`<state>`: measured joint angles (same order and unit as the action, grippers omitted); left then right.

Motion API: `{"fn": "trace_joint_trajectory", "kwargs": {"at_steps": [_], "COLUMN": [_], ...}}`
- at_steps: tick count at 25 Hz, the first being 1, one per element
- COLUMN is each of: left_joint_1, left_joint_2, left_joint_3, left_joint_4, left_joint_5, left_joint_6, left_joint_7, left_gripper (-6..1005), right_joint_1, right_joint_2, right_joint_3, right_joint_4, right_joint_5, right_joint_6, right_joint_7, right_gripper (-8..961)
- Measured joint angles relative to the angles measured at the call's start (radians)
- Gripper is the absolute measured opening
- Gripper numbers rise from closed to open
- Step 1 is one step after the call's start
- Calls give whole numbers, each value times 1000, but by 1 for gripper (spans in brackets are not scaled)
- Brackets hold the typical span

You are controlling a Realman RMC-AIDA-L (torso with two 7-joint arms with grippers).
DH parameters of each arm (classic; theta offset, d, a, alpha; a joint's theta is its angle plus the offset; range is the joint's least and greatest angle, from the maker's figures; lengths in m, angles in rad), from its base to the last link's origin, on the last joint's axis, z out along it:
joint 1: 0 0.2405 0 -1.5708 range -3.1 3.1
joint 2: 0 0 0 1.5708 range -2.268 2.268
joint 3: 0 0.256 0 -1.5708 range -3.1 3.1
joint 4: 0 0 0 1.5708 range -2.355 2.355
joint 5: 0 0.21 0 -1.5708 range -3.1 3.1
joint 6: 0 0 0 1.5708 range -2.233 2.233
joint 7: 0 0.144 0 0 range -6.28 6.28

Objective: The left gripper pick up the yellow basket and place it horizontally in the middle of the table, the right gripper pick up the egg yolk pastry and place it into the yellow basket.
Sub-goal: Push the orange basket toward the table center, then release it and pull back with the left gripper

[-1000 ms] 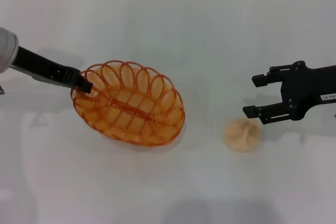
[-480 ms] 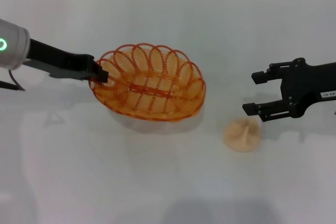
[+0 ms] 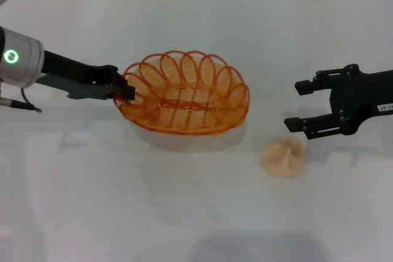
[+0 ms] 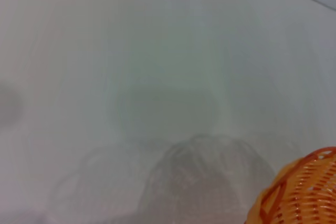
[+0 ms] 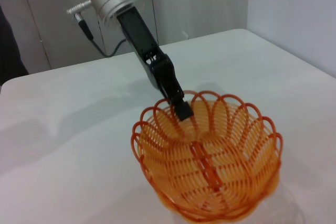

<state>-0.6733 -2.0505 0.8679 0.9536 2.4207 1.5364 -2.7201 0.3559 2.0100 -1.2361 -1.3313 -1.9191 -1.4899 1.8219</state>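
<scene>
While left claw grips yellow basket rim, right claw hangs open nr pastry.

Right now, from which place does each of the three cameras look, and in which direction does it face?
Head view: from the robot's head, forward and down on the white flat table; both arms show, left end effector shut on the oval orange-yellow wire basket, right end effector open, above the round beige egg yolk pastry.
Left wrist view: faces the table; one basket edge shows, no own fingers.
Right wrist view: looks across at the basket and the left end effector.
All three views share the basket.
</scene>
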Motion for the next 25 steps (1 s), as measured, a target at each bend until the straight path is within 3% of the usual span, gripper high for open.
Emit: {"fn": "trace_joint_trajectory", "kwargs": {"at_steps": [16, 25], "left_joint_1": [-9, -46], "left_joint_2": [7, 17], "left_joint_3": [-1, 2], "left_joint_4": [-67, -117], "left_joint_5": [-14, 36], "left_joint_6": [-14, -34], "left_joint_7": [-63, -78], "left_gripper": [87, 85], "right_joint_1": [7, 9], "right_joint_2": [0, 1], "right_joint_3": [1, 1], "right_joint_4": [-6, -6], "right_joint_5": [0, 0], "right_joint_6": [-20, -25], "right_joint_7": [0, 0], "right_gripper": [769, 769]}}
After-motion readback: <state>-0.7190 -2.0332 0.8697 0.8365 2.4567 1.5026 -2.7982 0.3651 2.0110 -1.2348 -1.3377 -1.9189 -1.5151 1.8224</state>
